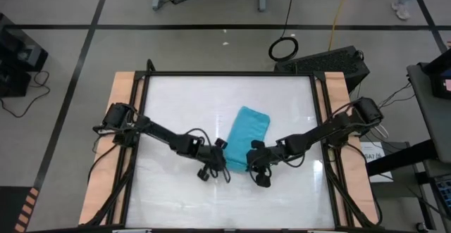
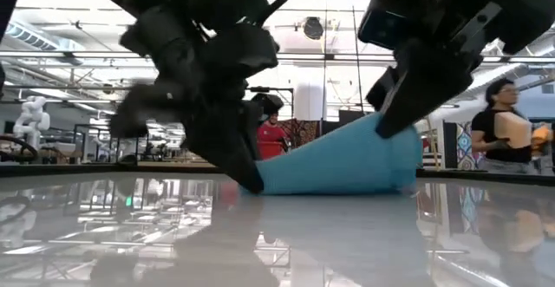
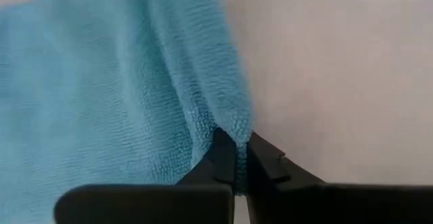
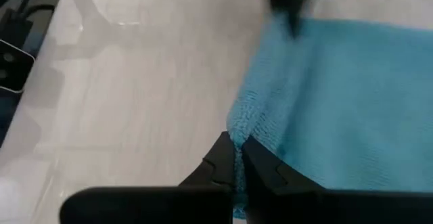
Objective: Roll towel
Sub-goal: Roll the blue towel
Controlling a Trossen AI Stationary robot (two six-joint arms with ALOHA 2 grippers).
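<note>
The turquoise towel (image 1: 248, 136) lies on the white table top, its far part flat and its near edge raised. My left gripper (image 1: 223, 164) is shut on the towel's near left corner, low at the table in the low view (image 2: 250, 181). My right gripper (image 1: 254, 164) is shut on the near right corner and stands higher in the low view (image 2: 388, 129). From there the towel (image 2: 342, 166) slopes down toward the left gripper. My left gripper pinches the towel's near left corner (image 3: 233, 124) between its two fingers, slanting down from the table's left near side. The corner bunches into folds at the fingers and sits at table height; the cloth beyond lies on the table. My right gripper pinches the towel's near right corner (image 4: 238, 130) between its two fingers, slanting down from the table's right near side. The corner is lifted clear of the table, and the cloth runs down from it to the part that lies flat.
The white table top (image 1: 183, 106) has a black frame and wooden side strips (image 1: 121, 99). There is bare table on both sides of the towel and in front of it. People (image 2: 499, 127) stand in the room beyond the far edge.
</note>
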